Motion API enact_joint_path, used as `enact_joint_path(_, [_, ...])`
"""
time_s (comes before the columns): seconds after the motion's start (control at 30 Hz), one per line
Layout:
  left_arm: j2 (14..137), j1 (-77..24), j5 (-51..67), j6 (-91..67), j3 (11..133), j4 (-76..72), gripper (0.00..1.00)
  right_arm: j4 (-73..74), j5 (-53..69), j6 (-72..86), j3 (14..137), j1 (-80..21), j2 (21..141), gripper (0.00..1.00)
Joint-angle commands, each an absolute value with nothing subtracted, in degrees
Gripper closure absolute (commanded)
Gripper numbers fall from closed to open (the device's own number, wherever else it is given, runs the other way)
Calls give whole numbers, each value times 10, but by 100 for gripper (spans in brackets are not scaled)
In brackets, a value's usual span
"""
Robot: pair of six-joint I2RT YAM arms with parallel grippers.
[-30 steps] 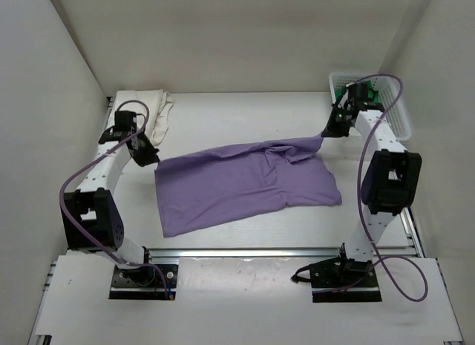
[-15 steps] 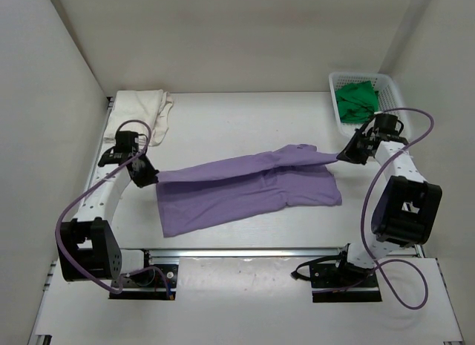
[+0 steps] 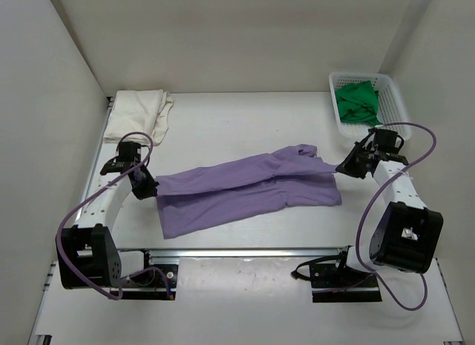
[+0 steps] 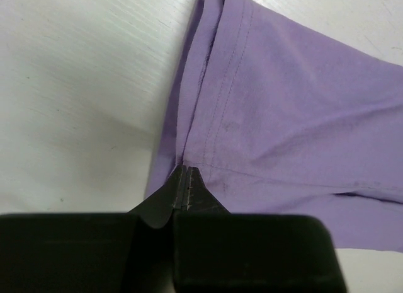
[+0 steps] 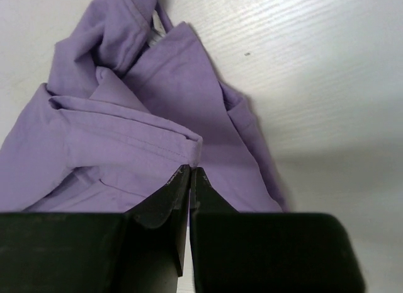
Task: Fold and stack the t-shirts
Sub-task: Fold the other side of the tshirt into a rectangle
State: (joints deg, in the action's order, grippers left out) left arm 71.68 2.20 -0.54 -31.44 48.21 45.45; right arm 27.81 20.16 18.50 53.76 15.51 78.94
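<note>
The cream-white t-shirt (image 3: 137,111) lies folded at the far left corner of the table (image 3: 245,130). The left gripper (image 4: 184,179) is clamped on the left edge of the lavender t-shirt (image 3: 245,193), which lies mid-table, partly doubled over itself. The right gripper (image 5: 190,173) pinches a fold of cloth at its right edge. The green t-shirt (image 3: 356,100) lies in the white basket (image 3: 399,107) at the far right.

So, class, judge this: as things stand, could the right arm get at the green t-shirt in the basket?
Probably not yet. The basket is open-topped and close beyond the right arm, with nothing over the green t-shirt, but that arm's fingers are shut on the lavender t-shirt.
</note>
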Motion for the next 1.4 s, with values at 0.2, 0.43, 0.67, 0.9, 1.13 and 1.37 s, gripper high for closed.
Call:
enact_joint_path(0.2, [724, 25, -44, -299, 463, 460, 100, 285, 161, 195, 494, 180, 753, 100])
enact_joint_path(0.43, [746, 33, -31, -294, 465, 463, 56, 286, 164, 192, 463, 210, 774, 97])
enact_joint_path(0.67, [737, -31, -50, -330, 577, 478, 53, 344, 123, 189, 536, 155, 758, 69])
enact_joint_path(0.9, [784, -109, -3, -347, 602, 424, 67, 309, 143, 186, 597, 28, 776, 100])
enact_joint_path(1.13, [817, -157, 24, -368, 526, 367, 79, 300, 109, 156, 670, -85, 894, 91])
enact_joint_path(1.37, [804, -149, 31, -368, 456, 344, 80, 310, 91, 133, 703, -113, 967, 68])
